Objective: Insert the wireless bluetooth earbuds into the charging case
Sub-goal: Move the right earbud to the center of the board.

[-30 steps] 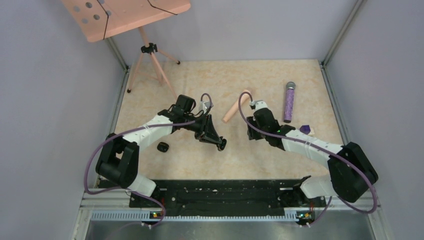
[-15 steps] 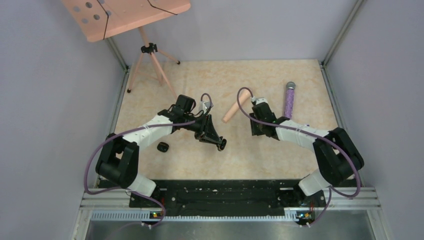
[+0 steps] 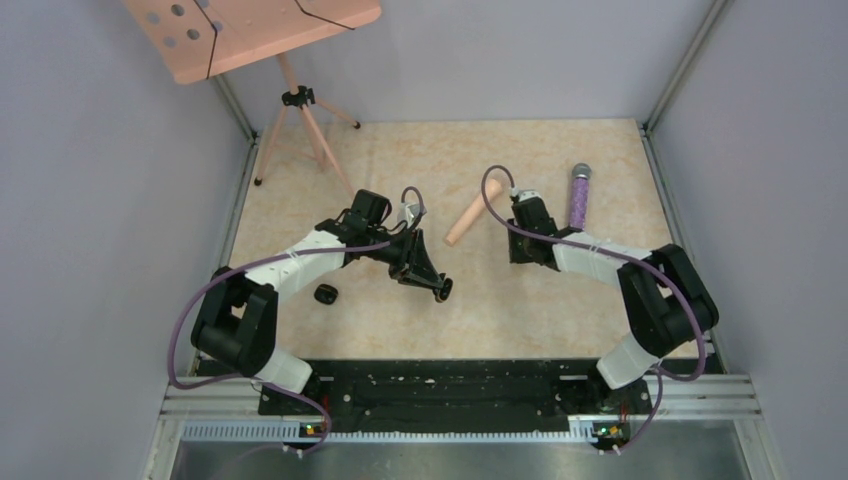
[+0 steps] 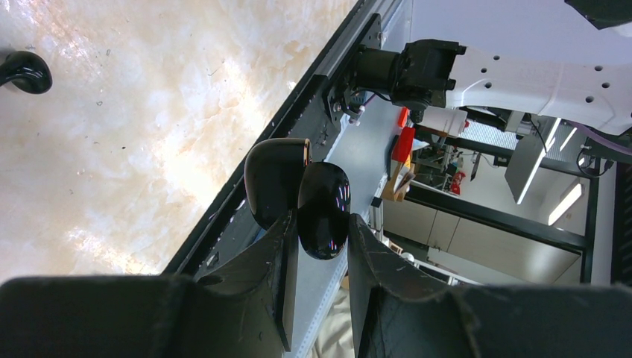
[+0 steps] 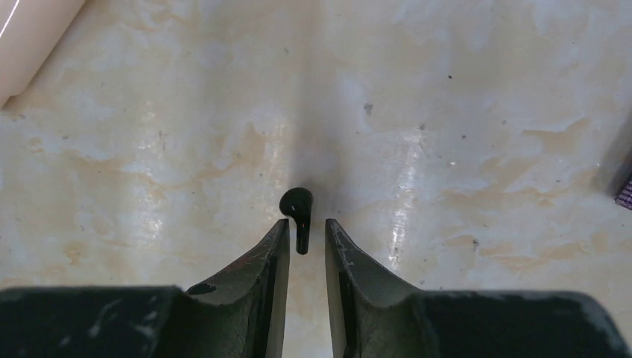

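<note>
In the left wrist view the glossy black charging case [image 4: 323, 201] sits between the fingers of my left gripper [image 4: 320, 220], which is shut on it, and its hinged lid [image 4: 274, 179] hangs open to the left. From above, that gripper [image 3: 438, 288] holds the case over the table's middle. One of the wireless bluetooth earbuds [image 5: 296, 207] lies on the table. Its stem points in between the fingertips of my right gripper [image 5: 304, 225]. The jaws are narrow but open, with a gap on each side of the stem. From above, the right gripper [image 3: 520, 250] hides the bud.
A small black rounded lump [image 3: 325, 294] lies left of the left gripper and shows again in the wrist view [image 4: 22, 71]. A pink cylinder [image 3: 466, 220] and a purple glitter stick [image 3: 578, 200] lie near the right gripper. A pink tripod stand [image 3: 300, 110] is at the back left.
The right arm has swung toward the back of the table and its jaws have narrowed around the earbud's stem. The left arm and the case have not moved.
</note>
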